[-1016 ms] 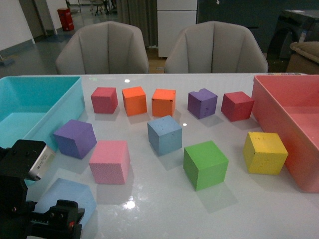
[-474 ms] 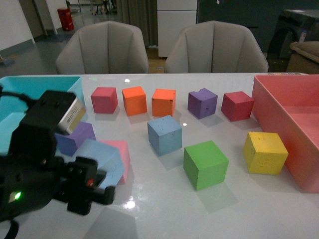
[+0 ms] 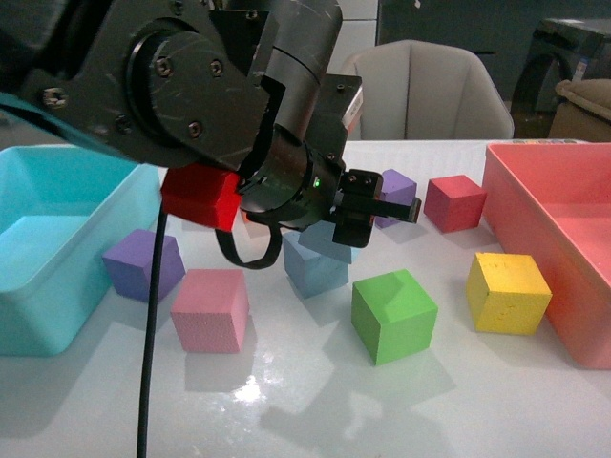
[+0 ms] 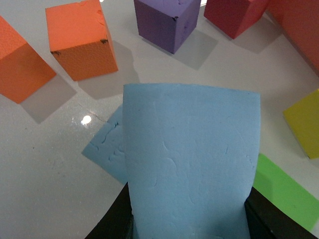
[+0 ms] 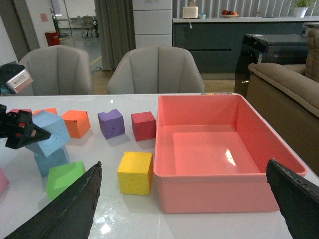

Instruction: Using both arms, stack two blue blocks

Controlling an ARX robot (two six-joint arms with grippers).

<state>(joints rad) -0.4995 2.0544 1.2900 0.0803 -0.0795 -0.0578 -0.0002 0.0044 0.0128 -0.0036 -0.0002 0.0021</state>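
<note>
Left hand (image 3: 363,218) grips one blue block (image 4: 192,159), which I judge light, squashy foam, by opposite faces.

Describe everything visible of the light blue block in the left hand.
The held blue block is a light blue matte foam cube with faintly creased faces. The left hand grips it on two opposite sides, raised and tilted. It hangs right over the other blue block; whether they touch cannot be told.
</note>
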